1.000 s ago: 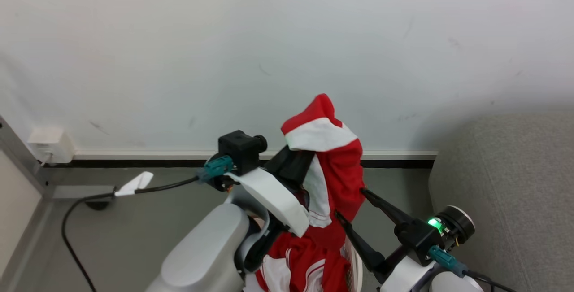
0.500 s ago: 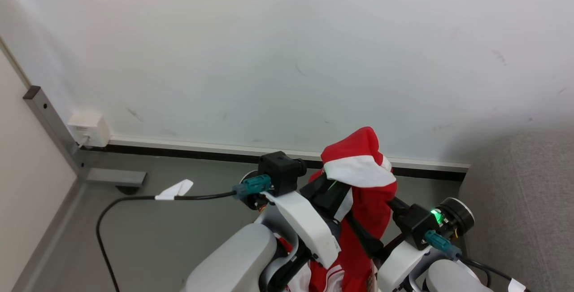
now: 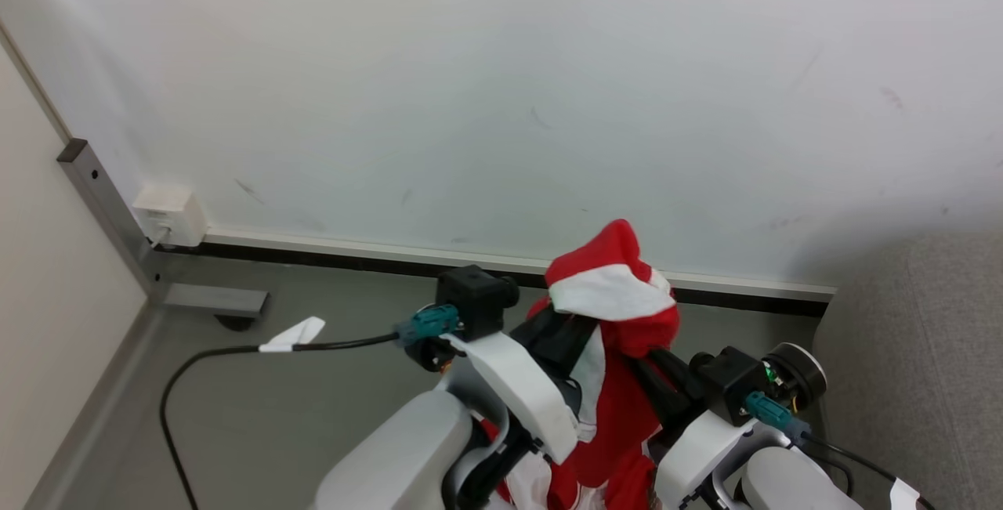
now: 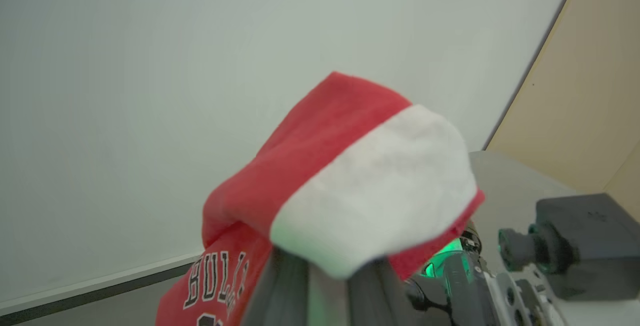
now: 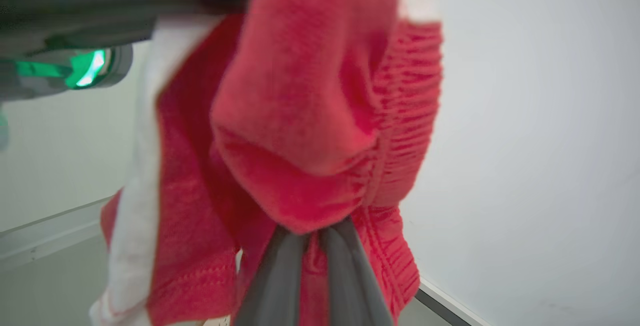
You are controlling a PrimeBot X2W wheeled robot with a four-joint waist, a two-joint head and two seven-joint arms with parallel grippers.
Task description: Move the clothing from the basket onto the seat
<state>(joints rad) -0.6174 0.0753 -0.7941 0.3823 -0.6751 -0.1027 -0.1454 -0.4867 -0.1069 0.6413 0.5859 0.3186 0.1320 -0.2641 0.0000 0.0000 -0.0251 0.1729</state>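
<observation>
While the clothing (image 3: 619, 314) hangs between my two claws: it is up in the air to the left of the seat (image 3: 917, 353), apart from it and touching none of it.
Left claw (image 4: 340, 276): my fingers are pressed together under the white band, pinching the clothing. The band flops over my tips like a cap.
Right claw (image 5: 315, 238): pinched tight on a red fold beside the gathered waistband, on the side nearer the seat.
Why two grips: I judge that the right claw is taking the clothing over from the left. The right has just closed on it and the left is about to let go.
Hanging part: red-and-white folds droop below both claws, with lettering showing.
Step in hand: passing the clothing from the left claw to the right, I judge. The bundle must go rightward until it is over the seat.
Risk: a thin fold may slip out of a pinch.
</observation>
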